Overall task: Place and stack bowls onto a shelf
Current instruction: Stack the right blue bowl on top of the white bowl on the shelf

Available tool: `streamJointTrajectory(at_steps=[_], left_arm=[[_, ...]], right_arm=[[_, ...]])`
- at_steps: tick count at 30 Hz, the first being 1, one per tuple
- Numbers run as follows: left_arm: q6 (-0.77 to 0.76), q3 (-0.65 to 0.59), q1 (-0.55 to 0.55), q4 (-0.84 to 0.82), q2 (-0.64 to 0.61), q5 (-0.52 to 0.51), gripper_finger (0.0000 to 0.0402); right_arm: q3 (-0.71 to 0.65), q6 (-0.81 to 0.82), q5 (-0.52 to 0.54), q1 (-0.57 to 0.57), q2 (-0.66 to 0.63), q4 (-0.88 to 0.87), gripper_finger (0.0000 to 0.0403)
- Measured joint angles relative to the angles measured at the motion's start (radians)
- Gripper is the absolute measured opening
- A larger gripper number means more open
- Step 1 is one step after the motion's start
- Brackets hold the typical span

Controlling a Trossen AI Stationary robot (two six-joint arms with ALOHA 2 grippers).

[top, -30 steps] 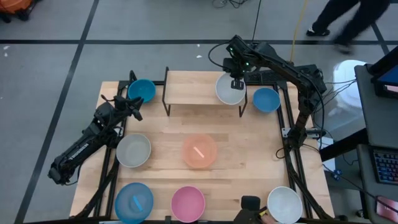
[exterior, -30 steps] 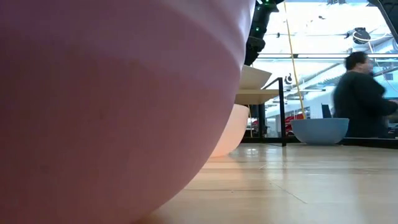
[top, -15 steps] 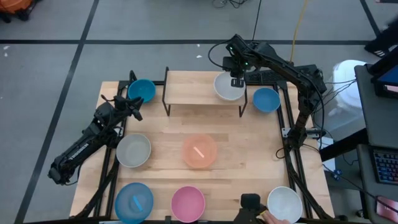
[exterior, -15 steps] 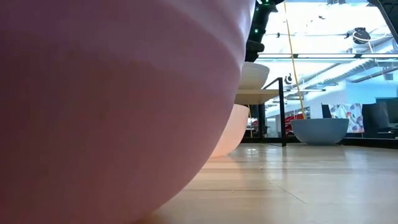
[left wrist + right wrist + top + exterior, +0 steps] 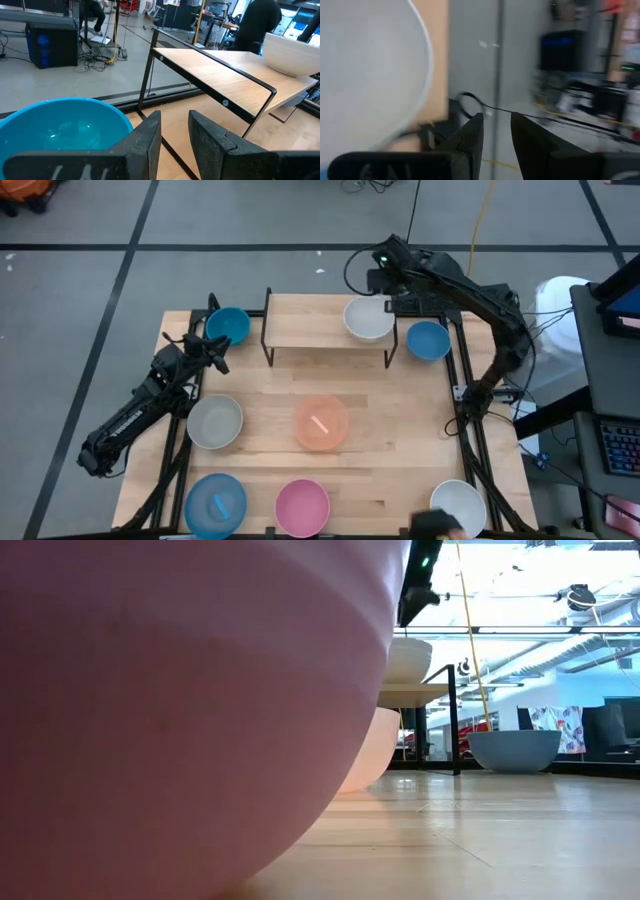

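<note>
The white bowl (image 5: pixel 368 320) sits on its base on the right end of the shelf (image 5: pixel 315 322); the low view shows the same bowl (image 5: pixel 409 660) on the shelf board (image 5: pixel 420 694). My right gripper (image 5: pixel 384 280) (image 5: pixel 496 135) hovers above the shelf's far edge, just beyond that bowl (image 5: pixel 370 65), narrowly open and touching nothing. My left gripper (image 5: pixel 216 350) (image 5: pixel 175 130) waits narrowly open beside the teal bowl (image 5: pixel 228 326) (image 5: pixel 60 125) at the table's far left, left of the shelf (image 5: pixel 220 80).
On the tabletop stand a blue bowl (image 5: pixel 428 340) right of the shelf, a grey-white bowl (image 5: pixel 215 422), an orange bowl (image 5: pixel 321 423), a light blue bowl (image 5: pixel 215 505), a pink bowl (image 5: pixel 302 507) (image 5: pixel 180 690) and a white bowl (image 5: pixel 458 508). A dark blurred thing (image 5: pixel 435 523) shows at the near edge.
My right gripper let go of the white bowl on the shelf and rose away toward the table's far edge. The bowl stays on the shelf. A person walked out of view behind the table, and a dark thing shifted at the near edge.
</note>
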Motion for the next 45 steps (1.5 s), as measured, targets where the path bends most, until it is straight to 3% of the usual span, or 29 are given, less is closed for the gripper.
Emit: streamJointTrajectory(at_steps=[5,12,16,20,25,30,35,45], left_arm=[[0.0,0.0,0.0,-0.001,0.0,0.0,0.0104],[0.0,0.0,0.0,0.0,0.0,0.0,0.0104],[0.0,0.0,0.0,0.0,0.0,0.0,0.0104],[0.0,0.0,0.0,0.0,0.0,0.0,0.0104],[0.0,0.0,0.0,0.0,0.0,0.0,0.0104],[0.0,0.0,0.0,0.0,0.0,0.0,0.0104],[0.0,0.0,0.0,0.0,0.0,0.0,0.0104],[0.0,0.0,0.0,0.0,0.0,0.0,0.0104]], right_arm=[[0.0,0.093,0.029,0.045,-0.145,-0.07,0.0093],[0.0,0.347,0.029,0.057,-0.285,-0.332,0.0093],[-0.013,0.399,0.023,0.059,-0.334,-0.445,0.0093],[-0.061,0.423,-0.131,0.06,-0.397,-0.444,0.0093],[-0.176,0.53,-0.262,0.06,-0.454,-0.443,0.0093],[-0.352,0.447,-0.388,0.06,-0.527,-0.447,0.0093],[-0.526,0.47,-0.497,0.06,-0.598,-0.445,0.0093],[-0.802,0.494,-0.5,0.068,-0.666,-0.419,0.0093]])
